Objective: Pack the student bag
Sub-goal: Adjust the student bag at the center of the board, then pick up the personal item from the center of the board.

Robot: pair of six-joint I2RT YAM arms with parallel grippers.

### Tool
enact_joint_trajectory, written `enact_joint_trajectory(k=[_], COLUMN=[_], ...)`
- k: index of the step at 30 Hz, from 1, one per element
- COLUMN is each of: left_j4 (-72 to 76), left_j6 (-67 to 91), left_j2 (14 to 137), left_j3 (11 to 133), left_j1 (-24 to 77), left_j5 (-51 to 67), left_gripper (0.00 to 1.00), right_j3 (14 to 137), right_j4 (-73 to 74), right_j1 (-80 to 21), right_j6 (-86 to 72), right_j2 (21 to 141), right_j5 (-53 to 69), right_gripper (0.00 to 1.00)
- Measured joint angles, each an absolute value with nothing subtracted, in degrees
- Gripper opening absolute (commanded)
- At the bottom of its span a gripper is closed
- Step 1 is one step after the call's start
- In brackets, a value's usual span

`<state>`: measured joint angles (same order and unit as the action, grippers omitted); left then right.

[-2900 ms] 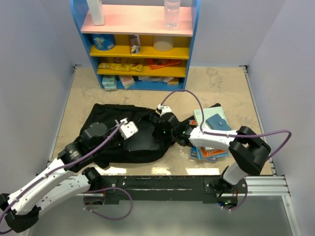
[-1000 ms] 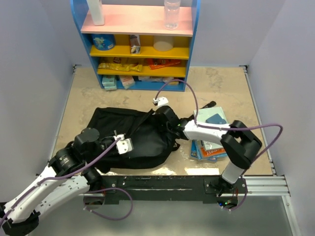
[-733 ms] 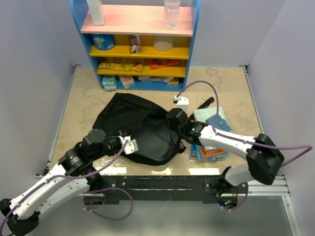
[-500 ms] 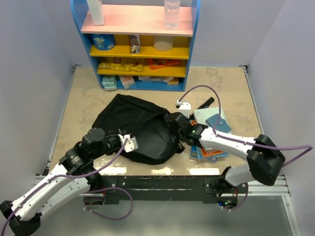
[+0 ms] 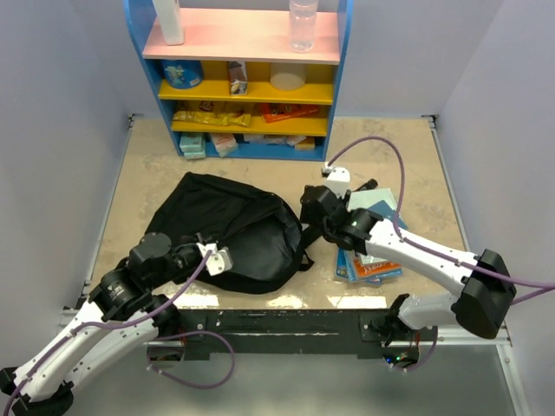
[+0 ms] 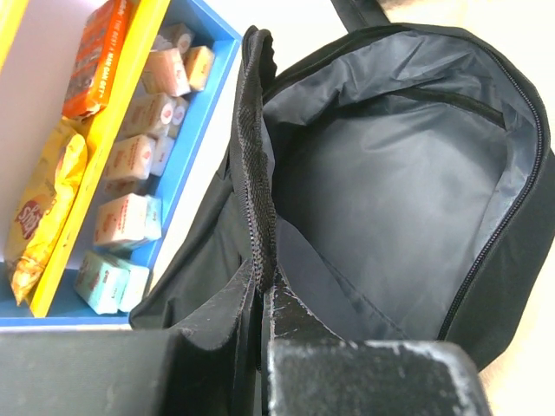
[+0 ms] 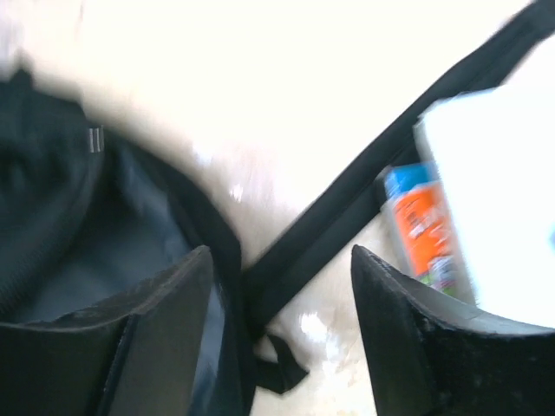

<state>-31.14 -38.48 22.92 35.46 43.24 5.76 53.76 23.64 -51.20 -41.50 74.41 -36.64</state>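
The student bag (image 5: 234, 227) is a large black backpack lying on the table left of centre, its mouth held open. In the left wrist view its grey lining (image 6: 390, 191) shows. My left gripper (image 5: 211, 257) (image 6: 264, 279) is shut on the zipper edge of the bag's opening at its near side. My right gripper (image 5: 310, 206) (image 7: 279, 260) stands open just right of the bag, over a black shoulder strap (image 7: 364, 217), with nothing between its fingers. A stack of books (image 5: 373, 236) (image 7: 429, 227) lies right of it.
A blue shelf unit (image 5: 238, 78) with snack packs stands at the back, with a clear bottle (image 5: 303, 24) on top; its packets (image 6: 130, 156) show in the left wrist view. Grey walls close in left and right. A metal rail runs along the near edge.
My right gripper has opened, let go of the bag's edge and moved right and back toward the books. The left arm kept its grip and drew the bag's mouth toward the near left.
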Motion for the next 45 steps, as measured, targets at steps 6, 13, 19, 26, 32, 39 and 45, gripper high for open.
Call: enact_joint_trajectory(k=[6,13,19,26,32,39,45], left_j4=[-31.1,-31.2,-31.1,-31.2,-31.4,-31.4,-31.0], left_j6=[-38.4,-38.4,-38.6,-38.6,-38.5,-38.5,-38.5], left_j2=[23.9,24.0,23.9,23.6,23.4,23.4,23.9], left_j3=[35.5,35.5,35.2,35.2,35.2,35.2,34.9], left_j1=[43.2,43.2,43.2,43.2,43.2,43.2,43.2], left_j5=[6.7,7.8,8.9,9.9,10.5,11.1,11.7], left_gripper=[0.00,0.00,0.00,0.00,0.00,0.00,0.00], right_j3=[62.9,62.1,61.3,56.1,52.9,52.4,50.6], right_j4=[33.4,43.0,44.7,46.5,46.9,47.3,47.2], right_j1=[-40.3,-26.7,-15.7,-11.5,-11.4,-11.2,-11.2], right_j6=[-48.4,-53.6,-53.1,-52.7,-52.7,-52.6,-52.4], right_j2=[75.9,71.6,64.4,63.5,61.7,60.9,56.8], right_j5=[-39.8,-40.8,-37.9,-31.6,-26.7,-24.7,-21.2], right_gripper=[0.82,0.99,0.99,0.99,0.99,0.99,0.88])
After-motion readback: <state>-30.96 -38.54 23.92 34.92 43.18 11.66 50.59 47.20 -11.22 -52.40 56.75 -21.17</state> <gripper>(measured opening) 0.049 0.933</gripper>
